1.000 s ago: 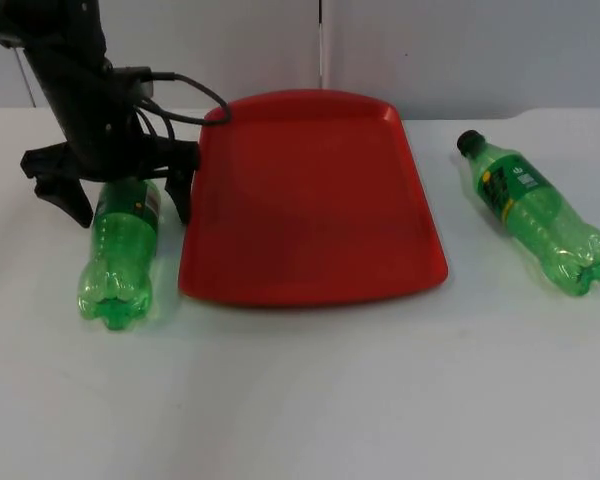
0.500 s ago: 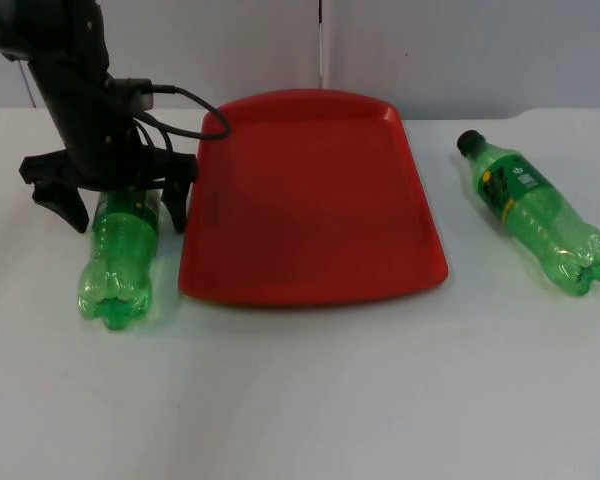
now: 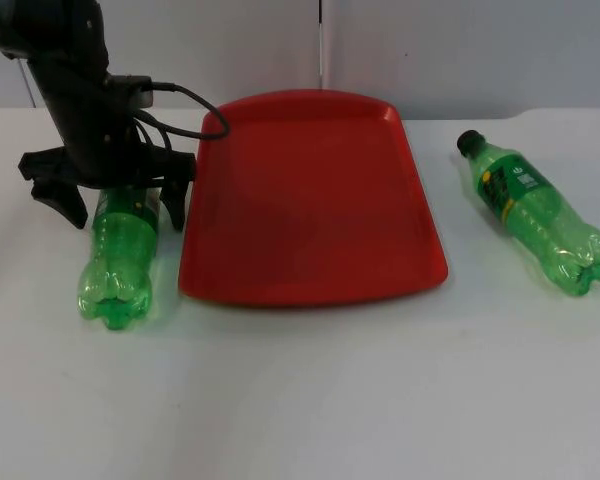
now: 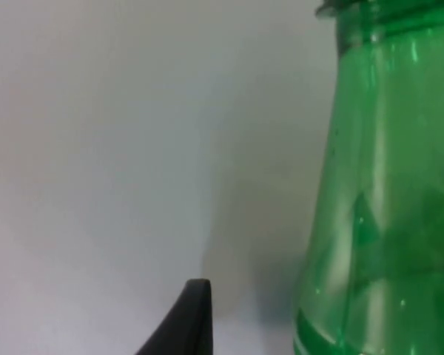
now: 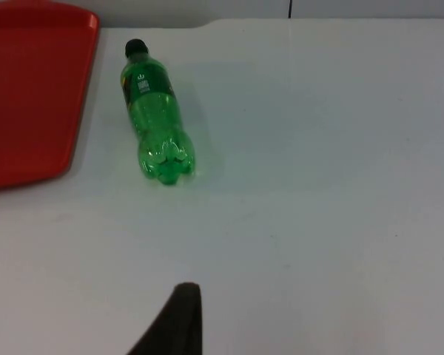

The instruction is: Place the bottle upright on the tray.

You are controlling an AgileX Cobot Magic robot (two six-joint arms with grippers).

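Lowered left end effector [image 3: 123, 200] straddles bottle [image 3: 120, 255].

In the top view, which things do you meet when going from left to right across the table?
Left gripper open around the left bottle lying on the table → red tray → right bottle, also lying down.

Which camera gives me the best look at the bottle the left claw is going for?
The top view: the left bottle lies beside the red tray, with the open left claw straddling its neck end. The left wrist view gives a close-up of its green shoulder.
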